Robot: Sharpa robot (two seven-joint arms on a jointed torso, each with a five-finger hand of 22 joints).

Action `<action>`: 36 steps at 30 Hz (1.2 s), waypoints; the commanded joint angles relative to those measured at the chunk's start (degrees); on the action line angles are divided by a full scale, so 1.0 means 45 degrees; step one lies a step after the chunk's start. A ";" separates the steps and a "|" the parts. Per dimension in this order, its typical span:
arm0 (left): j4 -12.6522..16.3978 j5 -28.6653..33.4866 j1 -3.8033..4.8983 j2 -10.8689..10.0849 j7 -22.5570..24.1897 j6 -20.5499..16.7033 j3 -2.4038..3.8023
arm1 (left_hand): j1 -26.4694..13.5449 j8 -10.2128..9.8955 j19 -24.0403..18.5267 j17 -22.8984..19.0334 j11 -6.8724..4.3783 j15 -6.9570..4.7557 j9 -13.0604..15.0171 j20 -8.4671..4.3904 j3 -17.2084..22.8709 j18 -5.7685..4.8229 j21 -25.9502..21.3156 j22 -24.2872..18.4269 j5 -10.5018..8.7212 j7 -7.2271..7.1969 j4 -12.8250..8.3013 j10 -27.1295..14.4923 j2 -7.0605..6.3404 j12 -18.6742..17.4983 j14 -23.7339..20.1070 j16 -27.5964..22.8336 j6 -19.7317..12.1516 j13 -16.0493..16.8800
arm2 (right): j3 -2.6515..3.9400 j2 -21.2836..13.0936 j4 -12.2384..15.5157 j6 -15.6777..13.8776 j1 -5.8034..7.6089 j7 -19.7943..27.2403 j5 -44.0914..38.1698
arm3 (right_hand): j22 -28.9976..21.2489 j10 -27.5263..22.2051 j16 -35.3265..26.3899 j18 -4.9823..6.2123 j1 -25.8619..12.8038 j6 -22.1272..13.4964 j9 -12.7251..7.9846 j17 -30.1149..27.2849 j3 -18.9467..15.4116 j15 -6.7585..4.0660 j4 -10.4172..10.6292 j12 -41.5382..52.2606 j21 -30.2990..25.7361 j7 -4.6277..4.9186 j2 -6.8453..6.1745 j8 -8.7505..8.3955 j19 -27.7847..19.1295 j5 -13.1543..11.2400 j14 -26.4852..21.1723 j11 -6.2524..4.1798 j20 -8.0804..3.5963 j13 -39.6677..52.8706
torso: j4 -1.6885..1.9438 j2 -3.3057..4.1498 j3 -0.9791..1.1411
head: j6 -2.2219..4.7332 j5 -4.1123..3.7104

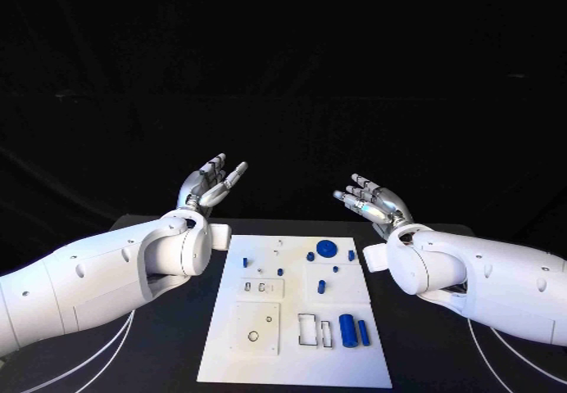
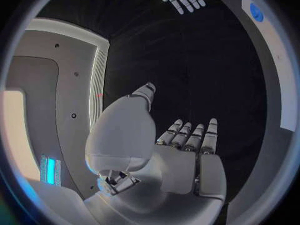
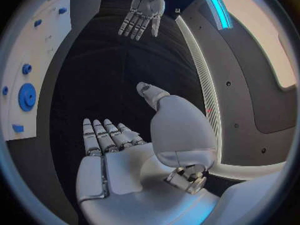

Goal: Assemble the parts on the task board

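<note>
The white task board (image 1: 237,360) lies flat in the middle of the black table. Small blue parts sit on it: a round disc (image 1: 326,245) near its far edge, a fat cylinder (image 1: 347,327) and a thin peg (image 1: 363,332) near its front right. My left hand (image 1: 210,185) is raised beyond the board's far left corner, fingers apart, holding nothing. My right hand (image 1: 374,201) is raised beyond the far right corner, fingers spread, also empty. The left wrist view shows my left hand (image 2: 187,150) flat and open; the right wrist view shows my right hand (image 3: 112,145) the same.
The board carries outlined slots (image 1: 315,329) at its front and a square recessed plate (image 1: 258,327) at front left. Black table (image 1: 165,352) lies bare on both sides of the board. The blue disc (image 3: 26,96) also appears in the right wrist view.
</note>
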 commanded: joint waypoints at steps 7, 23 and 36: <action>-0.0016 -0.0314 0.0027 0.0036 0.0027 0.0993 0.0002 | 0.0752 0.0121 0.0093 0.0045 0.0170 0.0219 0.0056 0.0186 0.0083 0.0181 0.0072 0.0041 0.0120 0.0831 0.0149 0.0178 0.0026 0.0101 0.0112 0.0105 0.0292 0.0050 | -0.0359 -0.0044 -0.0257 0.3074 0.0441 -0.1236 -0.1514 | 0.0248 0.2011 0.0410 0.0469 0.1248 0.1725 0.0333 0.0298 0.0486 -0.0083 -0.0576 0.0308 0.0495 0.2152 -0.0038 0.0441 0.1116 -0.0041 0.1875 -0.0006 0.0191 0.0182 | 0.0008 -0.0002 -0.0006 | -0.0007 0.0001; 0.1052 -0.0260 0.0140 -0.1005 0.0077 0.1645 0.0005 | 0.1936 0.1515 0.6219 0.1512 0.1207 -0.0277 0.0977 0.0106 0.0747 0.1440 0.2212 0.0826 0.0084 0.1744 -0.0197 0.8057 0.0102 0.1460 0.7963 0.2679 0.5205 0.0605 | -0.0361 -0.0180 -0.0904 0.2707 0.1151 -0.2226 -0.8559 | 0.0688 0.9988 0.1958 0.1646 0.1743 0.8929 0.1542 0.1155 0.0836 -0.1313 -0.1288 0.0867 0.2237 0.1543 -0.0800 0.2382 0.7114 -0.0104 0.9388 -0.0995 0.0093 0.0478 | 0.0158 0.0771 -0.0041 | -0.0315 -0.0227; 0.2454 -0.0801 0.0392 -0.1977 -0.0195 0.2791 0.0140 | 0.2272 0.2427 0.8239 0.2283 0.0623 -0.1014 0.1424 -0.0301 0.1819 0.1771 0.3046 0.0874 0.0070 0.1411 -0.0651 1.0270 -0.0308 0.1577 1.0393 0.3431 0.7851 0.0596 | -0.0343 0.0010 -0.0892 0.3044 0.1656 -0.4074 -1.4613 | 0.1190 1.2103 0.3358 0.1662 0.1934 1.0325 0.1848 0.2244 0.0896 -0.2528 -0.1453 0.0602 0.3720 0.0740 -0.1489 0.2757 1.0257 -0.0370 1.2949 -0.1868 -0.1118 0.0579 | 0.0397 0.1540 -0.0175 | -0.0282 -0.0484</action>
